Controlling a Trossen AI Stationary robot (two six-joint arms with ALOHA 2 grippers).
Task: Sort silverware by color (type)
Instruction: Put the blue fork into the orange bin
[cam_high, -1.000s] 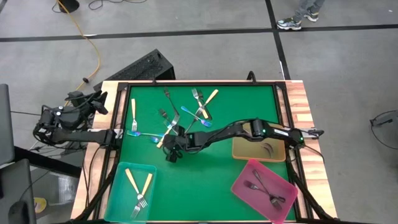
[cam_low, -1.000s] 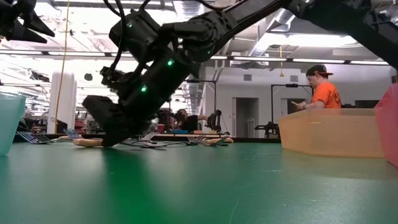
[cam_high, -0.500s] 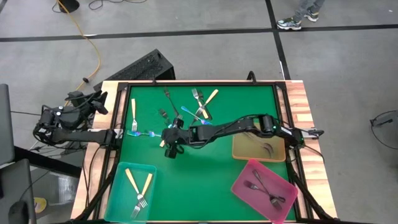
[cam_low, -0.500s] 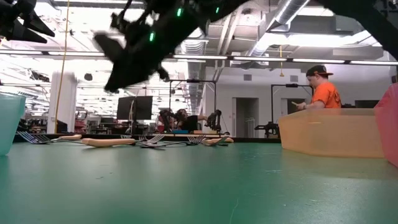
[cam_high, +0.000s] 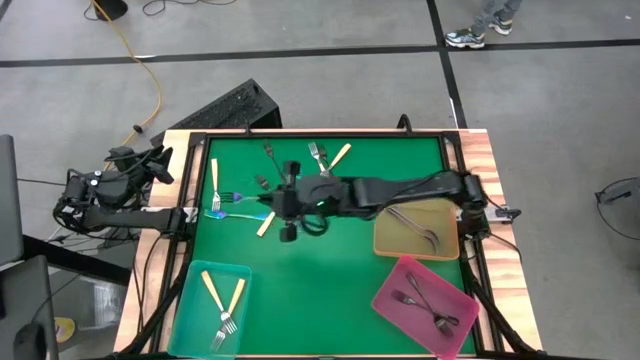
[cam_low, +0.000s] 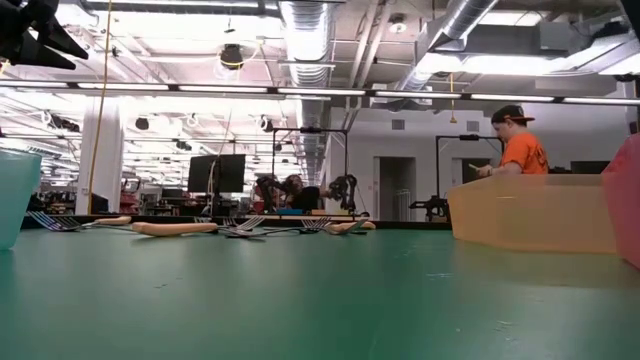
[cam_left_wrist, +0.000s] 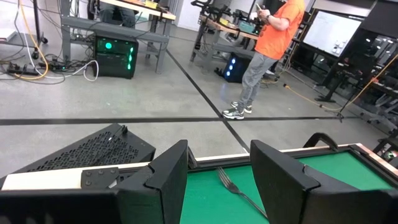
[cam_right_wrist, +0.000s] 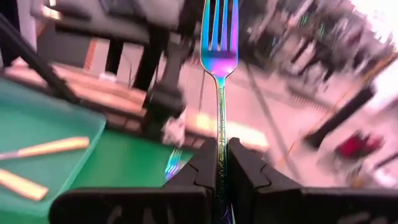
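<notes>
Right gripper (cam_right_wrist: 221, 163) fingers pinch an iridescent fork (cam_right_wrist: 219, 46) low on its thin handle, lifted over the table (cam_high: 330, 285) centre-left. Long axis runs straight out from the fingers, tines leading. Risk: narrow grip could let it pivot or slip in transit, or land in the wrong tray. Left gripper (cam_left_wrist: 217, 177) parked far left, fingers apart, empty.

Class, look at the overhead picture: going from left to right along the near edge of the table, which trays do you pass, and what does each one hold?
Teal tray with two cream-handled forks → pink tray with dark forks. The tan tray, also holding dark forks, sits farther back.
</notes>
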